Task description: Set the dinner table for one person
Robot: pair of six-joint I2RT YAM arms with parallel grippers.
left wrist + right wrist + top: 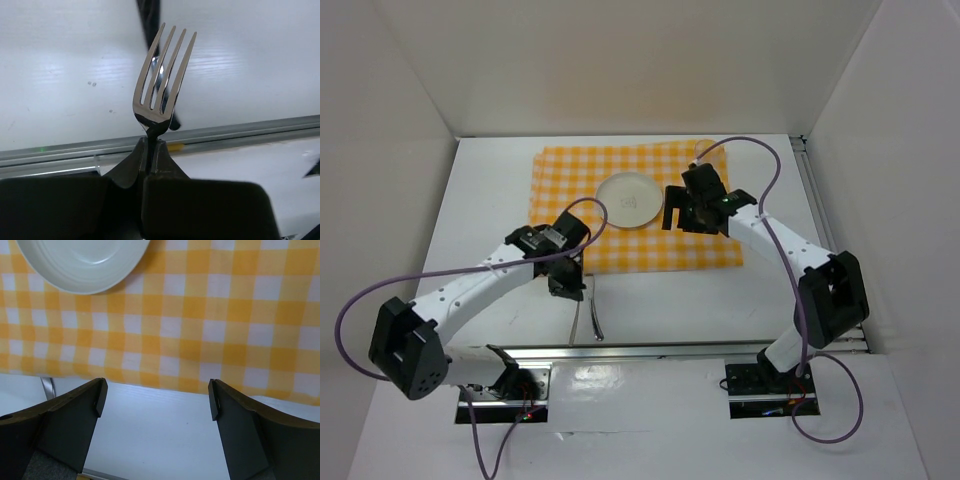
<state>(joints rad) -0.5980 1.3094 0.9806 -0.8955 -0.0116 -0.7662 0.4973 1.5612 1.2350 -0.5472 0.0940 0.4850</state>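
Meanwhile left gripper [150, 146] clamps a fork [155, 112]; right gripper [157, 400] gapes beside the plate [82, 262].

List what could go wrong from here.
The left gripper pinches the shiny metal fork only at its thin neck, so it may pivot or slip. A second metal utensil lies on the white table just beside that gripper and might get knocked.

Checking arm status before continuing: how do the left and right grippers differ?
The left gripper is shut on a fork; the right gripper is open and empty. The left hangs over the dinner table, the right over the checked cloth near the plate. Both are dark.
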